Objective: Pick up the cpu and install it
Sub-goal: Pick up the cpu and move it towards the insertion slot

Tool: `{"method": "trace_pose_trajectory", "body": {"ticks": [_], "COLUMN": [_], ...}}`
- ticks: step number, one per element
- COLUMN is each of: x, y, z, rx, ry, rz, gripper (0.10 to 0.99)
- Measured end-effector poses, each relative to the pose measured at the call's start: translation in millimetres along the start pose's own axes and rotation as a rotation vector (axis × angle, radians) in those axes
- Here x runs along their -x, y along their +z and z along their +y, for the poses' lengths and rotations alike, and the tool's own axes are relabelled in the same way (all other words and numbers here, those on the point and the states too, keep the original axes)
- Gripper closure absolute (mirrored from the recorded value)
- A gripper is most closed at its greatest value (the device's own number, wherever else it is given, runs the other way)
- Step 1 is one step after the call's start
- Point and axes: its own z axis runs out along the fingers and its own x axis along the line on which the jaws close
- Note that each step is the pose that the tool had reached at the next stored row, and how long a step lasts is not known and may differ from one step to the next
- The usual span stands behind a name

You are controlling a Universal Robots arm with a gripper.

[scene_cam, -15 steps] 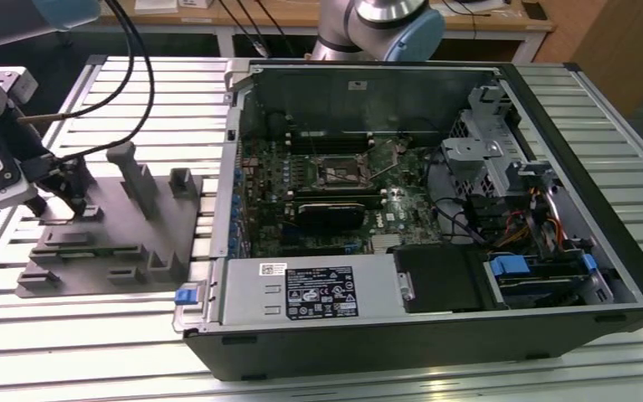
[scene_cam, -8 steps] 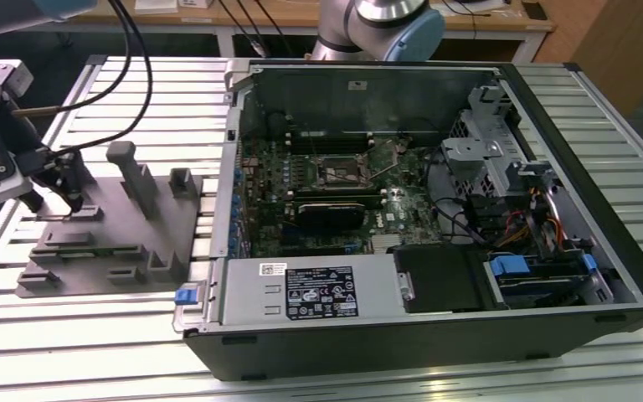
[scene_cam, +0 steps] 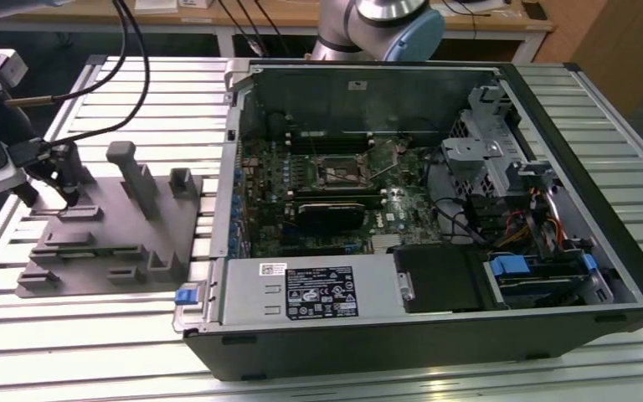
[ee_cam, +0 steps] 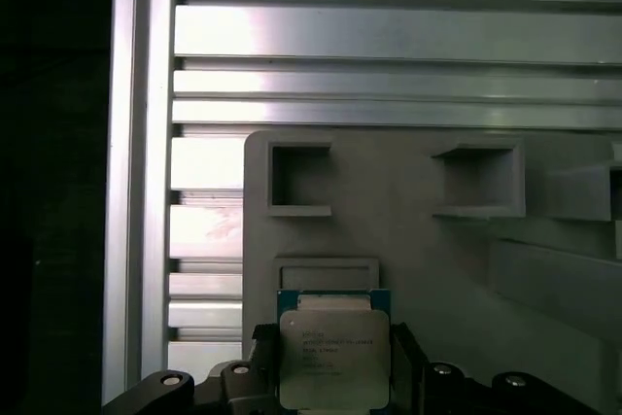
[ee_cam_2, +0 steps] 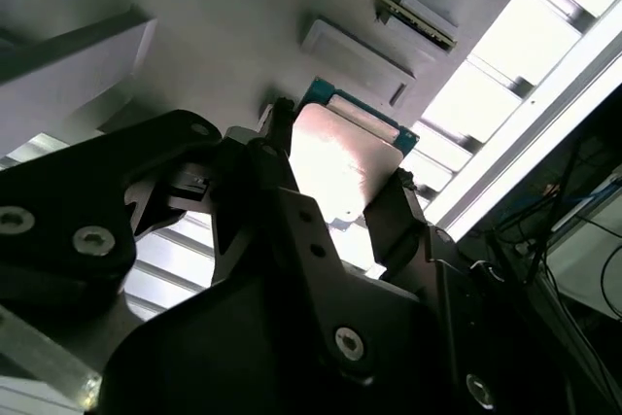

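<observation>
- Gripping the cpu (ee_cam: 333, 357) by two opposite edges, the gripper (scene_cam: 50, 197) hangs over the tray (scene_cam: 131, 222) at the exterior view's left. The jaws are wide open around the chip, with a dark finger (ee_cam_2: 389, 216) against each side.
- The edge hold leaves the silver top and the underside untouched, probably to spare the contacts.
- The cpu is held flat, clear of the tray.
- The tray's square pockets (ee_cam: 299, 180) look empty.
- The open case (scene_cam: 434, 335), well apart at the exterior view's right, holds the board and its socket (scene_cam: 342, 172), which looks unfilled.
</observation>
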Motion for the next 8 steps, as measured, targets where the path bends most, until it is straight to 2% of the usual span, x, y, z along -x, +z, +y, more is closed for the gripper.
{"method": "trace_pose_trajectory", "body": {"ticks": [8], "x": [0.3], "y": [-13.3], "z": [1.6], "rx": [0.001], "ry": [0.000], "rz": [0.0000], "gripper": [0.541]}}
